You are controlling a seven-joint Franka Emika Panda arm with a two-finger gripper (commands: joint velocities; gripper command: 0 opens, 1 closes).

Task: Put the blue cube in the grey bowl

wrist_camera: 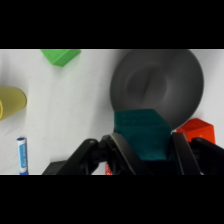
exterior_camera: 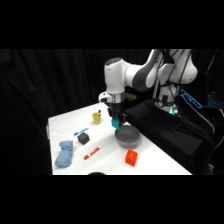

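My gripper [exterior_camera: 116,121] hangs well above the table [exterior_camera: 150,162], its fingers [wrist_camera: 122,152] closed on the blue cube [wrist_camera: 141,134]. The cube is lifted clear of the table, beside and partly over the near rim of the grey bowl [wrist_camera: 157,80]. In my wrist view an orange block [wrist_camera: 197,131] sits next to the bowl, a yellow cup [wrist_camera: 11,101] lies well off to one side, and a green block [wrist_camera: 60,55] shows at the top edge.
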